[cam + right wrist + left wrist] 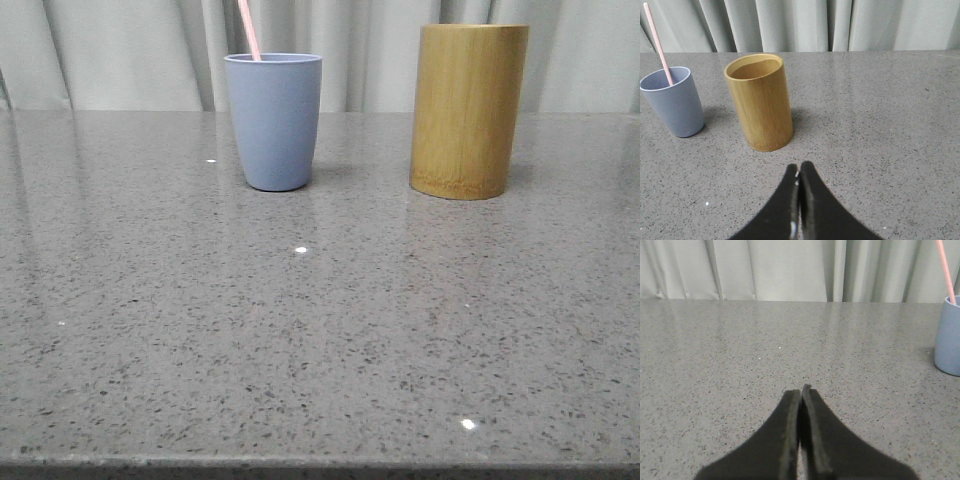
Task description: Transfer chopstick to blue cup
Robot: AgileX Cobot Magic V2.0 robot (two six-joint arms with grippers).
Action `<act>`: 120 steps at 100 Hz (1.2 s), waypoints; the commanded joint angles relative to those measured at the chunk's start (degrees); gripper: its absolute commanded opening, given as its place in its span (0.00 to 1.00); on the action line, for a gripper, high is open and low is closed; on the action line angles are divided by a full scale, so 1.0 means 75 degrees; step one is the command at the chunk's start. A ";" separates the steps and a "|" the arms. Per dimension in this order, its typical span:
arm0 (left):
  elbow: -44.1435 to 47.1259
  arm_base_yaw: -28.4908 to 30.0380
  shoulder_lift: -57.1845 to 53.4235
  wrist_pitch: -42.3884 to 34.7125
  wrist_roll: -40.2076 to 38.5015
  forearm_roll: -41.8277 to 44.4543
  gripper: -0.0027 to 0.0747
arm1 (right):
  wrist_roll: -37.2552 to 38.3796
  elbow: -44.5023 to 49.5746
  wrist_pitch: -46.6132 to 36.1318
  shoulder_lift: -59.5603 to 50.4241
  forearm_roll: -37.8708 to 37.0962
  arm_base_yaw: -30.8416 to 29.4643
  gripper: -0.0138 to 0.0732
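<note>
— Front view first: what is the biggest thing?

— The table (320, 340), a polished grey stone-like slab speckled with dark and pale flecks, glossy enough to throw back small white glints. Behind it hangs a pale curtain (120, 50) in soft vertical folds.

— And on the slab?

— At about one o'clock from the table's middle stands the bamboo holder (468, 110), a straight-walled yellow-brown cylinder with fine vertical grain and a slightly rougher band at its foot. The right wrist view looks down past its thick rim into a hollow inside. At about eleven o'clock, well apart from it, stands the blue cup (273, 120), matte grey-blue plastic, smooth, without a handle, narrowing toward a rounded base.

— Where is the chopstick?

— The chopstick (249, 30) stands inside the blue cup, a thin, straight, pale pink stick leaning against the rim and rising well above it, tilted toward eleven o'clock in the front view.

— The grippers?

— The left gripper (801, 390) shows two black, matte, tapering fingers pressed together tip to tip with nothing between them, low above bare stone. The right gripper (799, 167) has the same black wedge-shaped fingers, also together and holding nothing, near the bamboo holder's base.

— Any writing or brand marks?

— None that I can read on either cup or on the fingers.
</note>
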 commanded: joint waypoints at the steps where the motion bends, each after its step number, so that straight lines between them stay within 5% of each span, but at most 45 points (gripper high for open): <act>1: 0.0195 0.0093 -0.0237 -0.0879 -0.0074 -0.0101 0.01 | -0.0019 -0.0192 -0.0547 0.0033 0.0000 -0.0030 0.05; 37: 0.1522 0.0107 -0.1547 -0.1040 -0.0074 -0.0284 0.01 | -0.0019 -0.0192 -0.0547 0.0033 0.0000 -0.0030 0.05; 120: 0.1523 0.0252 -0.1531 -0.1025 -0.0074 -0.0301 0.01 | -0.0019 -0.0192 -0.0550 0.0033 0.0000 -0.0030 0.05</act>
